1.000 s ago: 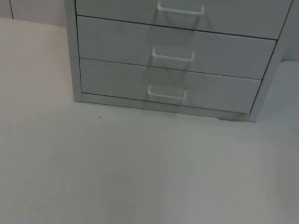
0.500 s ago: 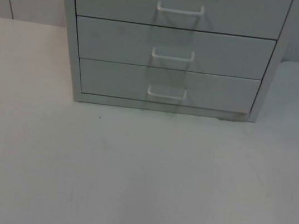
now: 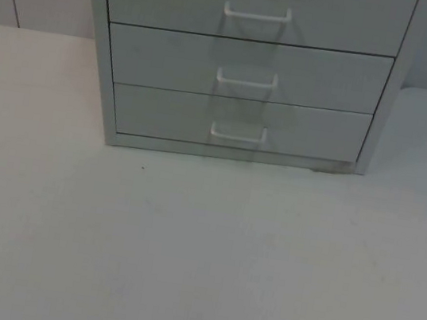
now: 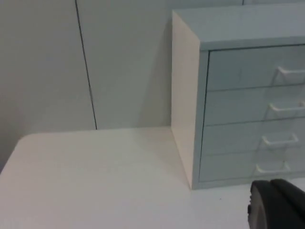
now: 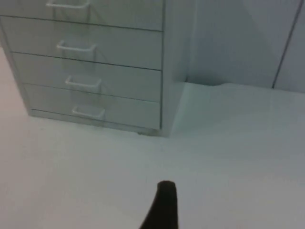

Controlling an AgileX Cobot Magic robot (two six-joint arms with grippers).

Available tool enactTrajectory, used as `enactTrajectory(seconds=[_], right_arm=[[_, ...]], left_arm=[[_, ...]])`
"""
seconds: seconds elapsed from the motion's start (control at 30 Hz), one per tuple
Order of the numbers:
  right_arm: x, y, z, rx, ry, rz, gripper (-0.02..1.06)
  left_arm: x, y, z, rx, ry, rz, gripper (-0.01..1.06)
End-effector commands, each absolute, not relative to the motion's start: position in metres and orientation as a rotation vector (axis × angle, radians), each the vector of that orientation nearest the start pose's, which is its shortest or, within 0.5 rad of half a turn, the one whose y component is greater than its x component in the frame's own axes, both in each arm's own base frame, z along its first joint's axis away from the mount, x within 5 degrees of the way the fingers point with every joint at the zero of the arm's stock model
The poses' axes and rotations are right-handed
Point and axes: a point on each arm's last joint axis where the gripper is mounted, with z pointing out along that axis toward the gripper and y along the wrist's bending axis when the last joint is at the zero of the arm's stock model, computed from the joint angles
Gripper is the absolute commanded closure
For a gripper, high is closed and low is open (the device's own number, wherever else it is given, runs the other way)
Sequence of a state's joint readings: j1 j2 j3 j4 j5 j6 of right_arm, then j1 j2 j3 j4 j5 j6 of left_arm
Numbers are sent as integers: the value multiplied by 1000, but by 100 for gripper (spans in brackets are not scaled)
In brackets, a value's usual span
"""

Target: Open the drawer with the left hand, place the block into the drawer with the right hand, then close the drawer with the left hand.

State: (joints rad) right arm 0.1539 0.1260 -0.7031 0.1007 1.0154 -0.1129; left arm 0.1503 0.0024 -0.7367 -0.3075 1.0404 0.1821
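Against the partition, the drawer cabinet point(image 3: 243, 68) sits shut (no block visible); a misaimed left gripper point(image 4: 279, 205), jaws shut, could miss its handle point(image 3: 238, 134)

pale grey drawer cabinet point(image 3: 243, 68), white handles point(image 3: 256, 11), white table point(image 3: 199, 254)

Open table point(image 3: 199, 254) before the seemingly shut drawer cabinet point(image 3: 243, 68)

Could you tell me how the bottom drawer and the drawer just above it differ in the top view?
The bottom drawer sits lowest in the cabinet, nearest the table; the drawer above it sits one level higher. The bottom drawer's front looks slightly narrower and its handle lower than the other's handle. Both are shut, pale grey, with white bar handles.
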Motion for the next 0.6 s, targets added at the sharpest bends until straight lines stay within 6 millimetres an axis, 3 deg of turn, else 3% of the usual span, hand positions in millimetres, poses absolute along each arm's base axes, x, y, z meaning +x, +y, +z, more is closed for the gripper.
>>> enactTrajectory(seconds=[0.0, 0.13, 0.27, 0.4, 0.57], right_arm=[[-12, 3, 323, -217, 1924, 131, 33], [-13, 2, 294, -217, 1973, 127, 33], [-8, 3, 281, -221, 2029, 115, 33], [-8, 2, 280, -222, 2037, 110, 33], [-7, -1, 280, -188, 2040, 77, 33]], left_arm=[[-32, -27, 332, 82, 1811, -129, 105], [-17, -24, 307, 90, 1906, -155, 105], [-10, -23, 294, 83, 1956, -149, 105], [-5, -22, 283, 77, 1995, -156, 105], [-4, -22, 283, 64, 1995, -164, 105]])
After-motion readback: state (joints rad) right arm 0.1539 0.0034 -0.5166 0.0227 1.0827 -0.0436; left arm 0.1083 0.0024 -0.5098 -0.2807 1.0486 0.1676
